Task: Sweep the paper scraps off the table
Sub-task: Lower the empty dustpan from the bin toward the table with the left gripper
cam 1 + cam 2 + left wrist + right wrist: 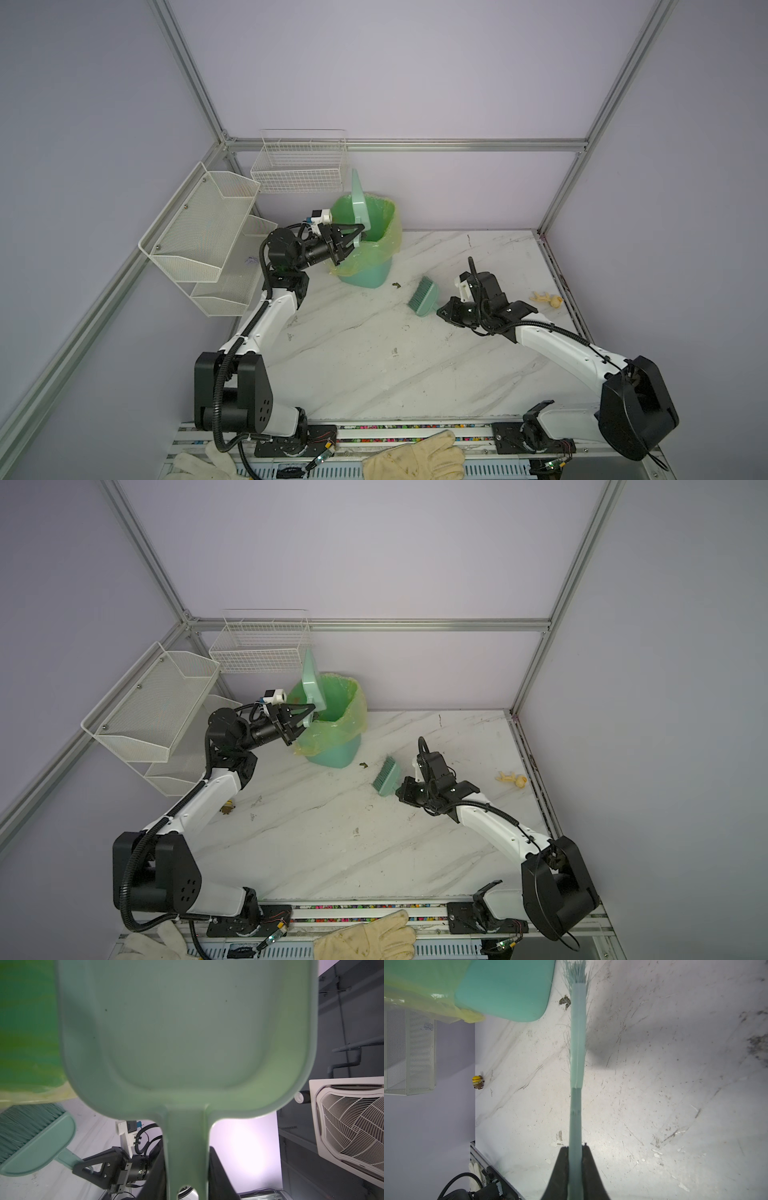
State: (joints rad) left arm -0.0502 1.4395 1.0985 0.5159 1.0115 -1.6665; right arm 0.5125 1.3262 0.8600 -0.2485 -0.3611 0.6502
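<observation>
Grey-veined white marble, scuffed in places, makes up the table (374, 374), and in both top views no blue or lime paper scraps show on its bare stretches. Whether they lie in the bin (370, 276) I cannot tell, since the pan and the folds of the liner (395, 232) hide most of the inside.

The pale green dustpan (358, 203) is turned on its side over the mouth of the bin, lip toward the back wall. The left gripper (356, 236) is clamped on its handle from the left. The pan face in the left wrist view (187, 1032) looks bare.

The step in hand seems to be emptying the pan. To do it well, the lip should turn down inside the liner's mouth, not over its edge, so that any last wad drops in and not onto the marble. The turn should be slow, and the fingers kept off the loose plastic, which would snag easily.

The right gripper (575, 1147) is closed tight on the handle of the brush (423, 297), low over the table and apart from the bin. It is best left there until the pan is clear. A dark speck (396, 284) lies between the brush and the foot of the bin.
</observation>
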